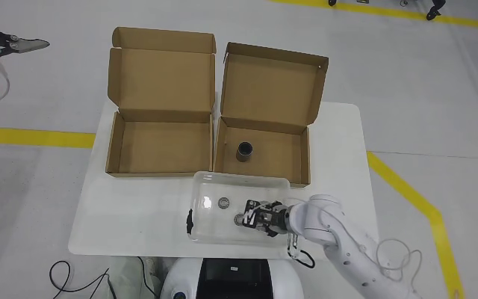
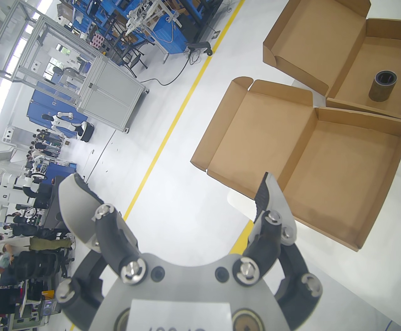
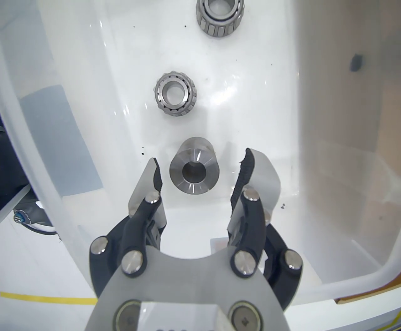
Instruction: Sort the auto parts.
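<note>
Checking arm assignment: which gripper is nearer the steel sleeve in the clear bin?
Right. The right gripper is open in the clear bin, fingers flanking the steel sleeve; the left gripper hangs open above the floor, away from the table.

You get the farther bearing (image 3: 220, 15) cut off at the right wrist view's edge. In the top view the parts (image 1: 223, 201) in the clear tray (image 1: 239, 176) are too small for you to tell apart.
</note>
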Controlling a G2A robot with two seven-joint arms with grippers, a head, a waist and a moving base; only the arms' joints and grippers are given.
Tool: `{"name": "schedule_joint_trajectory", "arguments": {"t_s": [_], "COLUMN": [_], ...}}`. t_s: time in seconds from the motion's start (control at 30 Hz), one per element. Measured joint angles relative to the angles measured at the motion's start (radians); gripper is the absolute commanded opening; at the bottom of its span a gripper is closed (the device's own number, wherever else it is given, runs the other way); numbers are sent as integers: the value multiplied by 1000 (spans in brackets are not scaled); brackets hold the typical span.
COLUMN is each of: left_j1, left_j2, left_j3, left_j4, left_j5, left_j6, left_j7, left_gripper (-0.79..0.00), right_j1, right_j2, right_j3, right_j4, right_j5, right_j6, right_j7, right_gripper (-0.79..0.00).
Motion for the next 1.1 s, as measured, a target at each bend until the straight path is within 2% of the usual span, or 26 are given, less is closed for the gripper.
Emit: {"name": "schedule_joint_trajectory", "arguments": {"t_s": [0.1, 0.23, 0.4, 0.47, 0.53, 0.57, 0.77, 1.1], "left_j1": [0, 0, 0, 0, 0, 0, 0, 0], "left_j2": [0, 0, 0, 0, 0, 0, 0, 0], "left_j3": [0, 0, 0, 0, 0, 0, 0, 0], "left_j4": [0, 0, 0, 0, 0, 0, 0, 0], "left_j5": [0, 0, 0, 0, 0, 0, 0, 0], "left_j6": [0, 0, 0, 0, 0, 0, 0, 0], "left_j7": [0, 0, 0, 0, 0, 0, 0, 0], "left_gripper": [0, 0, 0, 0, 0, 0, 0, 0], "right_j1": [17, 33, 50, 56, 64, 67, 85, 84], "right_j2": [-3, -5, -7, -8, -9, -9, -10, 2], "right_j3": [-16, -33, -54, -62, -70, -73, -85, -54], "right_j4": [13, 24, 38, 38, 37, 36, 11, -34], "right_j5": [11, 16, 22, 25, 27, 28, 37, 4], "right_j6": [6, 14, 25, 27, 30, 32, 37, -8], "right_j7": [11, 16, 25, 27, 35, 39, 45, -112], "right_gripper": [-360, -505, -570, -634, -754, -785, -785, -785]}}
